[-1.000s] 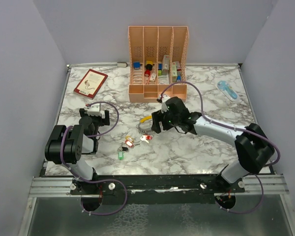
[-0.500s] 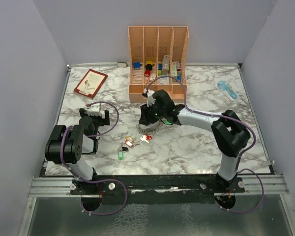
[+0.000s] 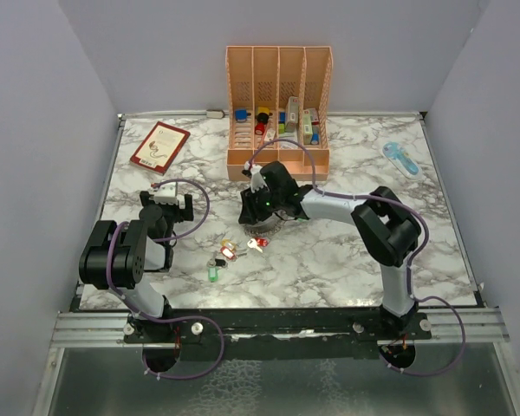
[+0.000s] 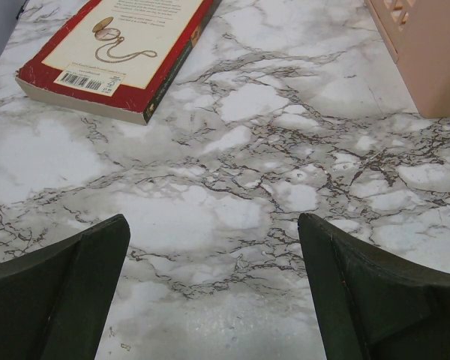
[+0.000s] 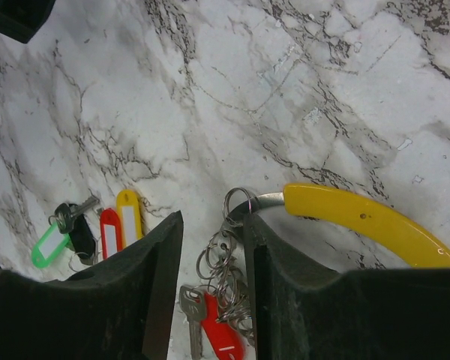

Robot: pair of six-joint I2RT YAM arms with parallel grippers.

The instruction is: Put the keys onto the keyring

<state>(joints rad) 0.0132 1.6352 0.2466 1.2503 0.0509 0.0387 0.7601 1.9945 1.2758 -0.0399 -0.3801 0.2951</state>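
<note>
Now | keyring (image 5: 223,264) lies between fingers (image 5: 146,300) of right pincer (image 5: 210,244) | jaws apart

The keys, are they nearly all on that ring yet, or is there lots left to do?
Early days. A red-tagged key lies against the keyring and is possibly already on it. The right gripper has its jaws either side of the ring; whether they grip it is unclear. Left to do: loose keys with a green tag, yellow tag and second red tag lie apart on the table. The left gripper hangs open, empty.
</note>
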